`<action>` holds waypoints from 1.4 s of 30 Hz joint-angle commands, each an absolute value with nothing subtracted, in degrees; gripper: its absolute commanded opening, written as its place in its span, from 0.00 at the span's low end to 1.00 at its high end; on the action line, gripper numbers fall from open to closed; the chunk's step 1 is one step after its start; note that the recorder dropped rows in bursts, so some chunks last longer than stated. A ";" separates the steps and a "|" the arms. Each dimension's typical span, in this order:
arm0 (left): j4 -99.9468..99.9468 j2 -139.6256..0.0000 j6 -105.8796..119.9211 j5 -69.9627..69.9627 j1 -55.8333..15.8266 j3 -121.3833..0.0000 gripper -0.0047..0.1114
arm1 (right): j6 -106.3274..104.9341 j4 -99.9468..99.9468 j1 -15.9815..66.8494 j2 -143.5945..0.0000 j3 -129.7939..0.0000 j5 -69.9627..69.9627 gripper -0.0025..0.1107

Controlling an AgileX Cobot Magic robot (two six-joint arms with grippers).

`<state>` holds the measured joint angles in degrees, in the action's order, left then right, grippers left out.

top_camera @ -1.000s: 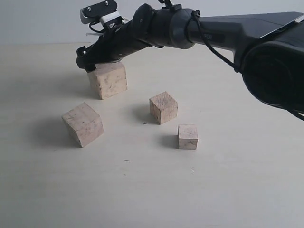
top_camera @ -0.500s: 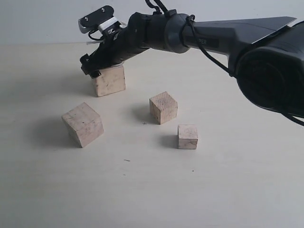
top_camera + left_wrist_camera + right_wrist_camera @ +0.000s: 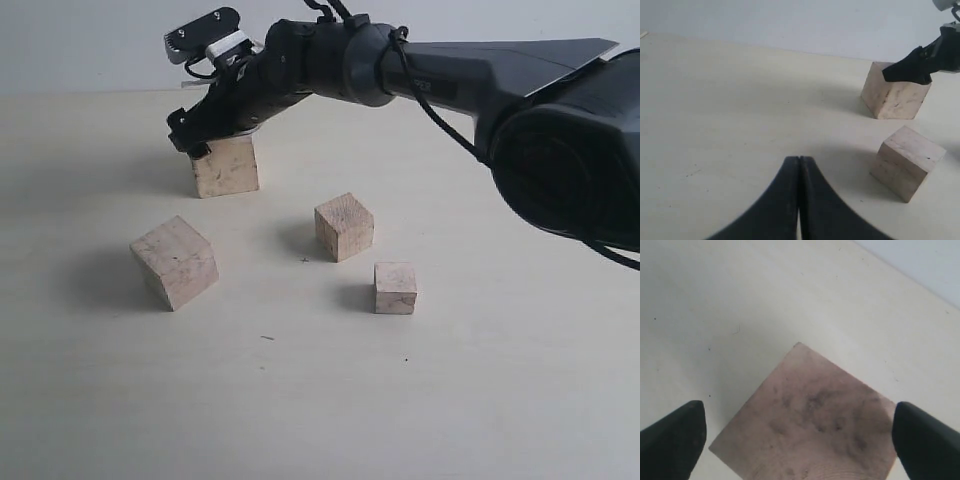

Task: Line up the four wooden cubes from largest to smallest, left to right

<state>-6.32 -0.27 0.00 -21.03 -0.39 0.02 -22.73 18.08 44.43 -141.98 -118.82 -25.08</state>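
Four pale wooden cubes lie on the table. The large cube (image 3: 226, 168) stands at the back left. My right gripper (image 3: 200, 140) reaches across over it, a finger at each of two opposite corners, still open. In the right wrist view the cube's top (image 3: 810, 420) fills the space between the fingers (image 3: 675, 440). A second big cube (image 3: 175, 262) lies tilted at the front left. The medium cube (image 3: 344, 226) and the smallest cube (image 3: 396, 288) sit near the middle. My left gripper (image 3: 799, 159) is shut on nothing, well short of both big cubes (image 3: 892, 95) (image 3: 907, 162).
The pale table top (image 3: 300, 400) runs bare toward the near edge, and a grey wall (image 3: 80, 40) stands behind it. The right arm's thick dark links (image 3: 480, 70) stretch above the table's back right.
My right gripper and the large cube under it have shifted a little. The other three cubes have stayed put.
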 commanded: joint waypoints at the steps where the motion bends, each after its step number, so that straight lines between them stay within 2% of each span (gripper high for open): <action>1: -6.13 0.00 0.00 -20.71 -0.65 0.00 0.04 | -20.64 17.93 44.26 -141.04 -123.88 -29.89 0.86; 6: -6.13 0.00 0.00 -20.71 -0.65 0.00 0.04 | -5.66 14.11 44.26 -138.89 -126.44 -34.92 0.86; 9: -6.13 0.00 0.00 -20.71 -0.65 0.00 0.04 | 9.24 1.91 44.35 -138.72 -129.11 -43.21 0.86; 23: -6.13 0.00 0.00 -20.71 -0.65 0.00 0.04 | 17.57 -4.57 47.64 -146.61 -132.04 -35.28 0.86; 35: -6.13 0.00 0.00 -20.71 -0.65 0.00 0.04 | 19.68 -7.76 47.64 -143.65 -132.39 -37.22 0.86; 42: -6.13 0.00 0.00 -20.71 -0.65 0.00 0.04 | 24.72 -9.91 47.64 -142.03 -132.39 -43.04 0.86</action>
<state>-6.32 -0.27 0.00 -21.03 -0.39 0.02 23.40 -8.63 47.69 -142.13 -131.99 -40.91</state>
